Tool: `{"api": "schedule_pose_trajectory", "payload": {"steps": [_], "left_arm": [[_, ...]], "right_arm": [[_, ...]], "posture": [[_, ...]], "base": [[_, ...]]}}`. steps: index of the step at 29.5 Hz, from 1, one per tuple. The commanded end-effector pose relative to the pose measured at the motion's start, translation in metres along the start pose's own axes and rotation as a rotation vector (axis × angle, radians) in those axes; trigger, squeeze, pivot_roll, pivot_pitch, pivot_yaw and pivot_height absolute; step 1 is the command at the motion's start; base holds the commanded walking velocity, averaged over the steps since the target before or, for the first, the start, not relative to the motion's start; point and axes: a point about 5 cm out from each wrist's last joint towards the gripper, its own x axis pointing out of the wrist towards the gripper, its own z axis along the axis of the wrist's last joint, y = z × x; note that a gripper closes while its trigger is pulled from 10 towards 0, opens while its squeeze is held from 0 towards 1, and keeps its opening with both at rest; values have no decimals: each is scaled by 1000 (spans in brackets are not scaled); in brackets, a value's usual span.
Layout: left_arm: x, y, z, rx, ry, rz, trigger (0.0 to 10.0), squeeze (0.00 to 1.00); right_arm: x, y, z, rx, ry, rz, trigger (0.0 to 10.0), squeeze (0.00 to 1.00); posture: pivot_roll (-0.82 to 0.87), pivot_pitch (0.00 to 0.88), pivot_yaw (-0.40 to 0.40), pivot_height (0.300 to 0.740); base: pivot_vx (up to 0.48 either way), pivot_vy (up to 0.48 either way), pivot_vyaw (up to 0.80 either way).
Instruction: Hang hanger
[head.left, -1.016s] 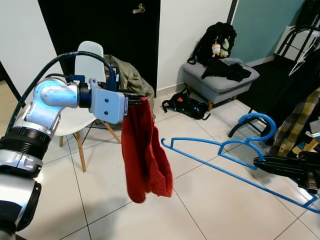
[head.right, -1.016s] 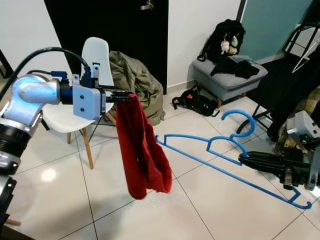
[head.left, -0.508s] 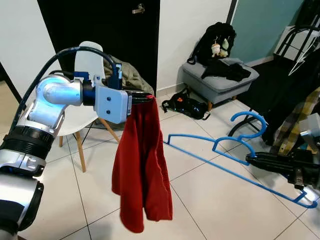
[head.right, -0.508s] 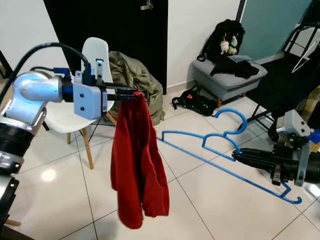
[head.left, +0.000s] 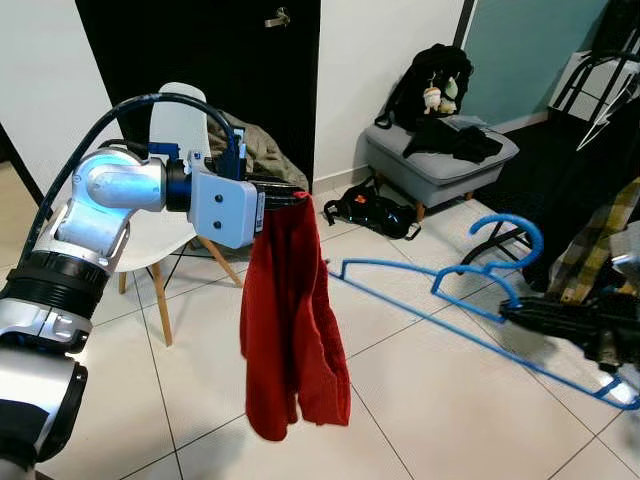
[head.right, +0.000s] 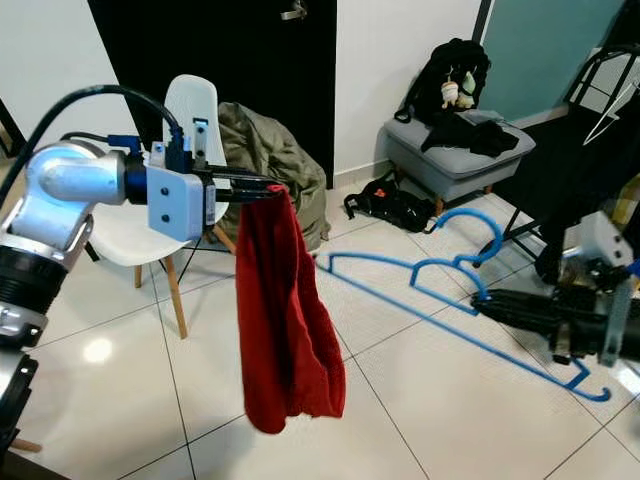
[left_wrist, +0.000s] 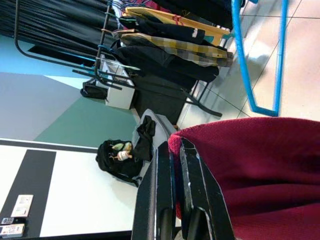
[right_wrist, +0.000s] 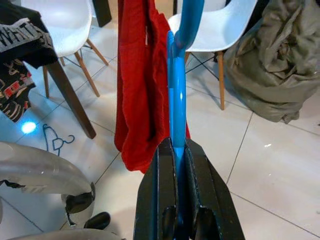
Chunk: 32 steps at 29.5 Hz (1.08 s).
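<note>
Above the white tiled floor (head.left: 420, 400), the left gripper (head.left: 290, 193) is raised at the robot's left, its black fingers (left_wrist: 172, 200) pressed together on the top edge of a red cloth (head.left: 290, 320), which hangs straight down from them in long folds, its lower end free of the floor. At the right, the right gripper (head.right: 500, 303) pinches one arm of a blue hanger (head.left: 440, 290), with the plastic clamped between its two fingers (right_wrist: 197, 200). The hanger is held upright in the air over the tiles, its long bar slanting from near the cloth toward the robot's right and its hook (head.left: 505, 235) curling upward at the top. The hanger's near end comes close to the cloth, though whether they touch cannot be told. Behind the cloth stands a white chair (head.right: 195, 110) with wooden legs, and an olive garment (head.right: 265, 160) is heaped just beside it against a black door (head.left: 200, 60). Farther back a grey padded stool (head.left: 435, 165) carries dark clothes and a black backpack (head.left: 435, 85), and another black bag (head.left: 375, 210) lies on the floor before it. At the far right a rack (left_wrist: 125, 55) holds hanging clothes, among them a yellow plaid shirt (head.left: 600, 250).
</note>
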Motion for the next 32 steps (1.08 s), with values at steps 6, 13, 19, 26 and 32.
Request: {"api": "schedule_pose_trajectory", "payload": {"steps": [6, 13, 19, 26, 32], "left_arm": [[-1, 5, 1, 22, 6, -7, 10000, 0], [2, 6, 1, 23, -3, 3, 10000, 0], [3, 7, 5, 29, -15, 5, 10000, 0], [4, 9, 10, 33, -36, 13, 10000, 0], [3, 10, 8, 33, -26, 7, 10000, 0]], "right_arm": [[-17, 1, 17, -14, -57, -3, 10000, 0], [-7, 10, 14, 1, -53, 65, 10000, 0], [4, 11, 6, 4, -31, 74, 10000, 0], [10, 12, 5, 11, -41, 78, 10000, 0], [5, 9, 11, 3, -76, 53, 10000, 0]], "posture": [[-52, 68, 20, 740], [-51, 69, 21, 740], [-47, 69, 19, 740], [-38, 71, 16, 740], [-39, 71, 18, 740]], "base": [[0, 0, 0], [0, 0, 0], [0, 0, 0], [0, 0, 0], [0, 0, 0]]}}
